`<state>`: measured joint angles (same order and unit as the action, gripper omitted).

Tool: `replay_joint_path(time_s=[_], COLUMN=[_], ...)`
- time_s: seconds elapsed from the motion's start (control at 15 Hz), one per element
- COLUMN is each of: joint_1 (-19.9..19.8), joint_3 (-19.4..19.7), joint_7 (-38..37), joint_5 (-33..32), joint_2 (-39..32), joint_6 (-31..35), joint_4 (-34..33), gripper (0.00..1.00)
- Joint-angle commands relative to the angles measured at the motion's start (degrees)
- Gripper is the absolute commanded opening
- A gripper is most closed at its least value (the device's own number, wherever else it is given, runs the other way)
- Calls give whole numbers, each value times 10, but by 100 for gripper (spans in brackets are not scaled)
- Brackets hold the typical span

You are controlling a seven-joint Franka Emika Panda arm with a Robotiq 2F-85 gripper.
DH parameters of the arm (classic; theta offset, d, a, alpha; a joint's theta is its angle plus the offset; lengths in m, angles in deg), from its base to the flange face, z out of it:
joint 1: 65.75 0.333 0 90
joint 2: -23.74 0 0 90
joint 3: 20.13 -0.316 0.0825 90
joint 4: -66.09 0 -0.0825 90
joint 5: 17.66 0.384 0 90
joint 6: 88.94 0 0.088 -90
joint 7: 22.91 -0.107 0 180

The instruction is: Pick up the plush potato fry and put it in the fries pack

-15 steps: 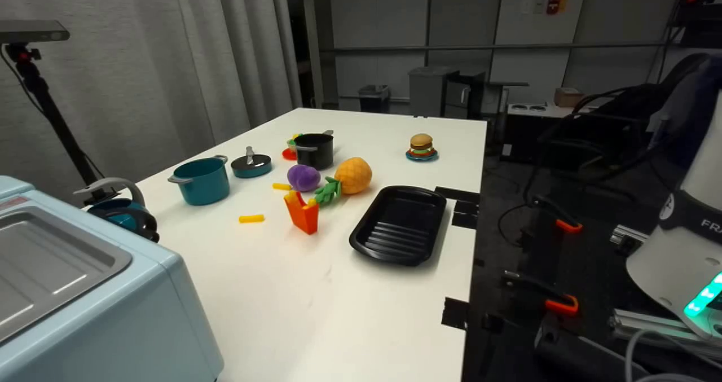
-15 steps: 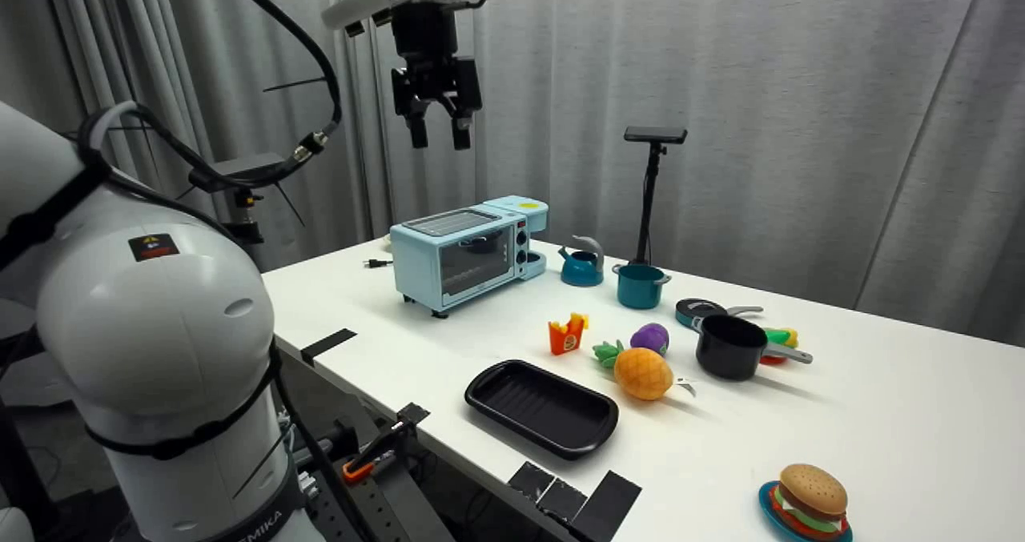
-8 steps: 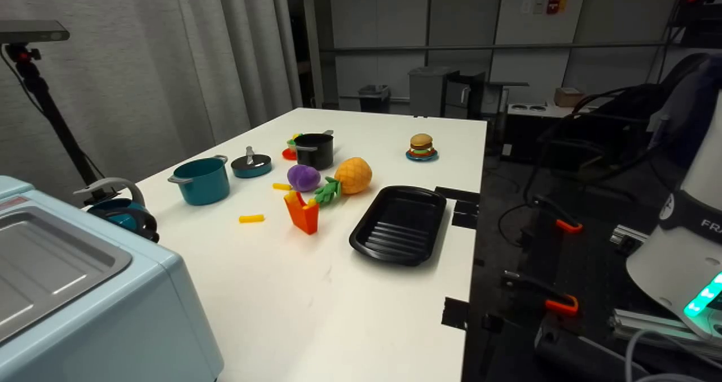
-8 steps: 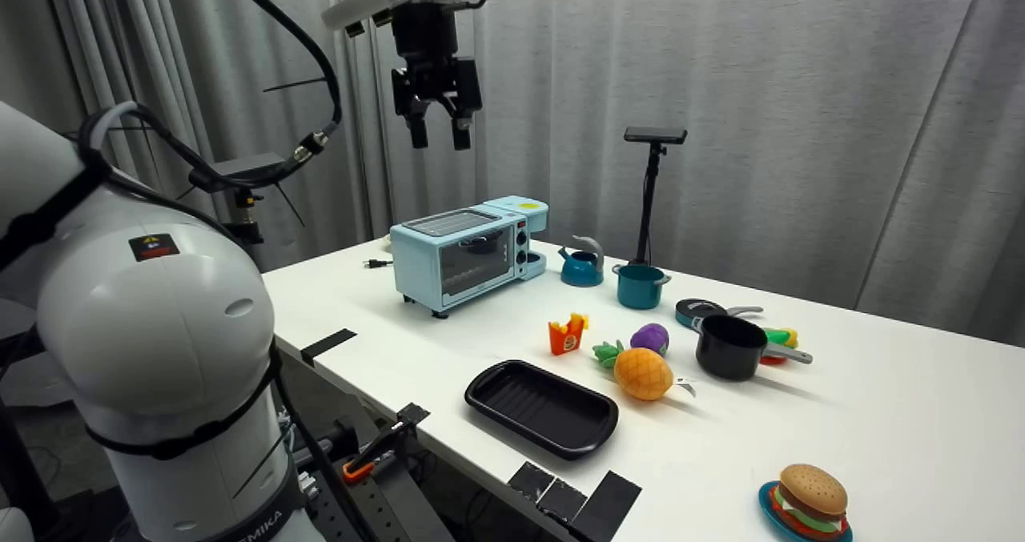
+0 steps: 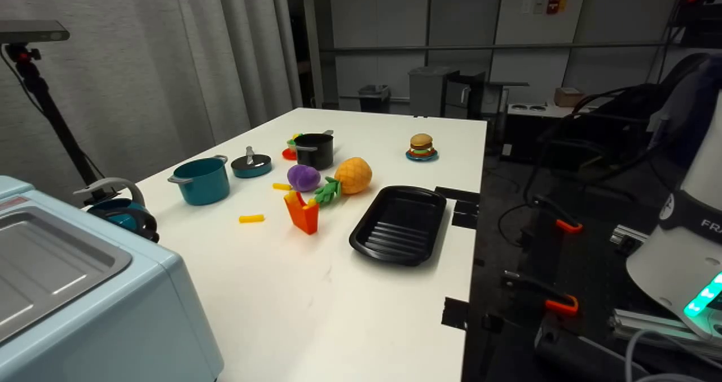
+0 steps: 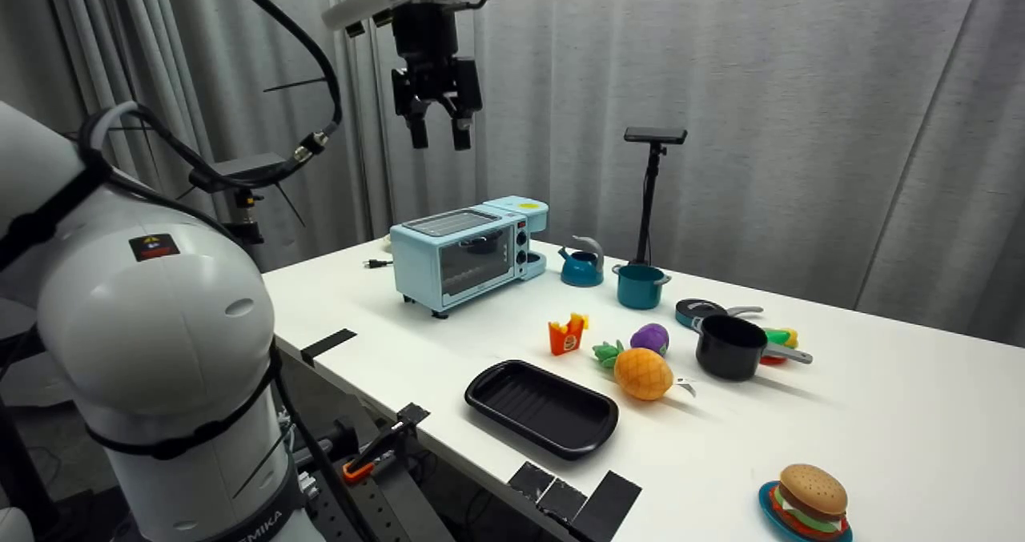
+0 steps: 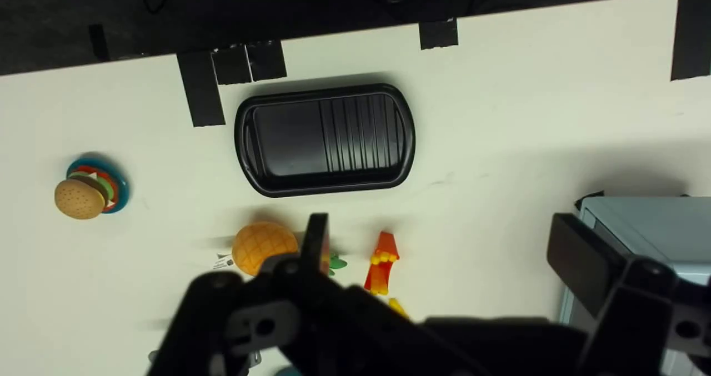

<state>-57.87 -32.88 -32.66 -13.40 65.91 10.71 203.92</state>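
Observation:
The red-orange fries pack (image 5: 304, 215) stands on the white table with yellow fries in its top. It also shows in an exterior view (image 6: 565, 336) and in the wrist view (image 7: 387, 246). One loose yellow fry (image 5: 251, 218) lies beside the pack, and another yellow fry (image 5: 281, 187) lies by the purple plush. In the wrist view one yellow fry (image 7: 397, 308) is partly hidden by my gripper (image 7: 441, 237). My gripper (image 6: 440, 139) is open and empty, high above the table. It is out of view in the exterior view that shows the loose fries.
A black grill pan (image 6: 541, 408) lies near the table edge. A pineapple plush (image 6: 643, 374), a purple plush (image 6: 650, 338), a black pot (image 6: 729, 348) and a teal pot (image 6: 640, 287) stand around the pack. A light-blue toaster oven (image 6: 460, 254) and a toy burger (image 6: 812, 494) are farther off.

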Motion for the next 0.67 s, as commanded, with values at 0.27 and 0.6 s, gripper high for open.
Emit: replay_joint_path(time_s=[0.27, 0.6], joint_1=[-3, -7], joint_3=[24, 48], joint_7=[22, 43], joint_5=[2, 4], joint_2=[-39, -99], joint_6=[32, 77], joint_4=[5, -3], gripper=[100, 100])
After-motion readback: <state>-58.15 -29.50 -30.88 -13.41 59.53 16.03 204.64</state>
